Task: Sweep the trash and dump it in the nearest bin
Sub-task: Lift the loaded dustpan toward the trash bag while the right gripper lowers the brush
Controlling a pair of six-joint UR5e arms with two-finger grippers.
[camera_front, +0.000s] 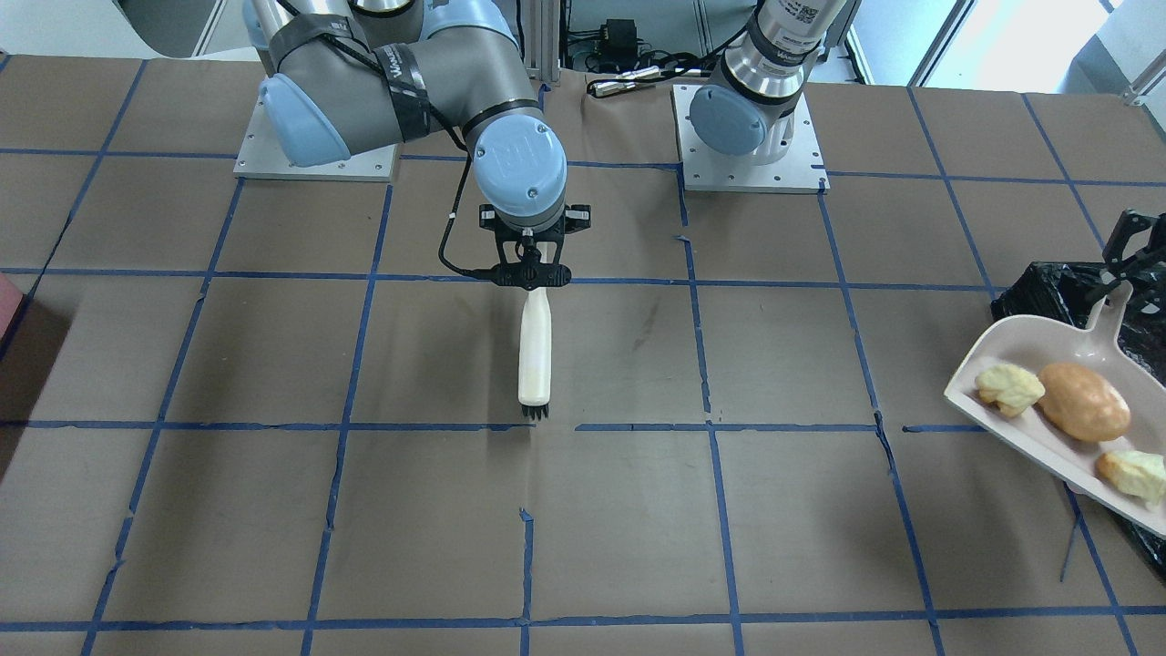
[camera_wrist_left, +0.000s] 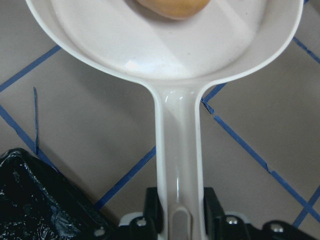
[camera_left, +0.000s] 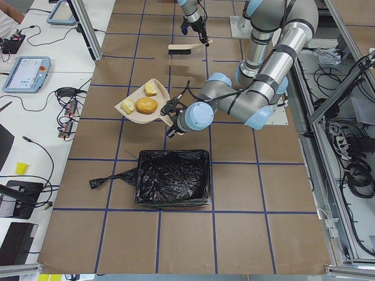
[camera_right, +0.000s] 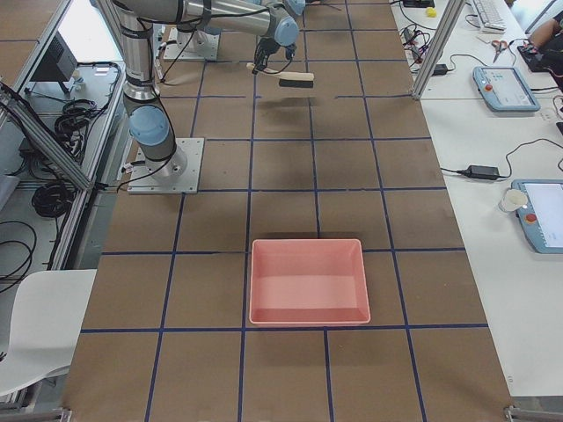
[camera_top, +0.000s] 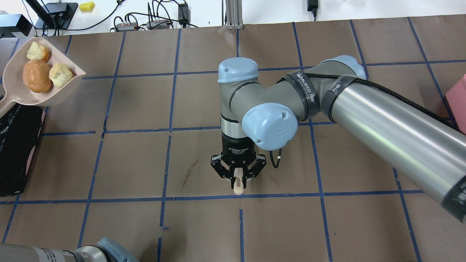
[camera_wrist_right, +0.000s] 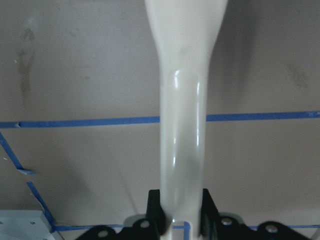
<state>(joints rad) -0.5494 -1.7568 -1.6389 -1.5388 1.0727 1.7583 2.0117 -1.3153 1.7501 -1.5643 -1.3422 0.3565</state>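
Three trash pieces (camera_front: 1084, 401) are carried in one dustpan (camera_front: 1020, 342), its handle clamped by the left gripper (camera_wrist_left: 181, 207) behind them; one brush (camera_front: 535, 351) is clamped by the right gripper (camera_wrist_right: 180, 205).

On the right arm (camera_top: 382, 112), a black strap (camera_top: 305, 84) reads "WANJEED" in white letters, a blue joint cap (camera_front: 521, 164) carries an embossed "UR" mark, and the white print above the right gripper (camera_top: 238, 179) is too small to read.
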